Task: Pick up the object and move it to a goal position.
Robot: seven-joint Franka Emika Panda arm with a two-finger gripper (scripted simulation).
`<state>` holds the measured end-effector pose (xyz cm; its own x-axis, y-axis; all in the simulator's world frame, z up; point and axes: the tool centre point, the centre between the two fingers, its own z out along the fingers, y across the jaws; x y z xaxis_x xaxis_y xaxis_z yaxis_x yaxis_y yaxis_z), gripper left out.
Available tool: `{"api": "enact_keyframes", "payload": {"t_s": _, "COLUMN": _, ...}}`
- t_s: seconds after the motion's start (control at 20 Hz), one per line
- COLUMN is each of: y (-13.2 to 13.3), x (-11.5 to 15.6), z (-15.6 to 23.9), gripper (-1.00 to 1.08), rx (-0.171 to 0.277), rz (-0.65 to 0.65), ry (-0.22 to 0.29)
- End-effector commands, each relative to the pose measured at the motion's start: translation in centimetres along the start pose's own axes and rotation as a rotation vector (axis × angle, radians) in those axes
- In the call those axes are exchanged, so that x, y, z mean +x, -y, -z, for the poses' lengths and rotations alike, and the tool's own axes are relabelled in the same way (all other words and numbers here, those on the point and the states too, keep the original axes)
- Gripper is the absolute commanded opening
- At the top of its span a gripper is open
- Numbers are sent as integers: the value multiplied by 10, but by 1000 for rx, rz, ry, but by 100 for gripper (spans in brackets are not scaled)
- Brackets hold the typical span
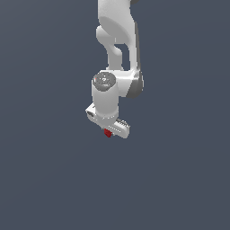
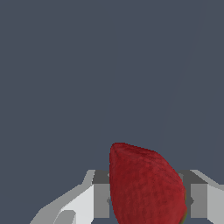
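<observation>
The object is a small red strawberry (image 1: 108, 133); only a bit of it peeks out under the white gripper (image 1: 109, 132) in the exterior view. In the wrist view the strawberry (image 2: 144, 186) fills the space between the two grey-white fingers (image 2: 101, 200), which press against its sides, so the gripper is shut on it. A sliver of its greenish top shows at the picture's lower edge. The arm reaches down from the top of the exterior view, with the hand near the middle of the picture. No goal marker shows.
A plain dark blue-grey surface (image 1: 179, 179) surrounds the arm in both views. No other objects, containers or edges show.
</observation>
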<state>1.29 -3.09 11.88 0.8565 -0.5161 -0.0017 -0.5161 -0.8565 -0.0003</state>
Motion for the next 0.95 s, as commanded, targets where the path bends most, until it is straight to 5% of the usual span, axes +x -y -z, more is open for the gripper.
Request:
{"api": "enact_keyframes", "payload": {"t_s": 0.0, "y": -6, "x": -6, "z": 24, "gripper": -100, "rx": 1, "rz": 0, "ry": -1}}
{"api": "enact_keyframes", "payload": {"t_s": 0.45, "y": -21, "x": -21, "z": 89, "gripper": -100, "rx": 0, "rz": 0, "ry": -1}}
{"api": "enact_keyframes", "payload": {"t_s": 0.9, "y": -26, "x": -26, "z": 113, "gripper": -100, "rx": 0, "rz": 0, "ry": -2}}
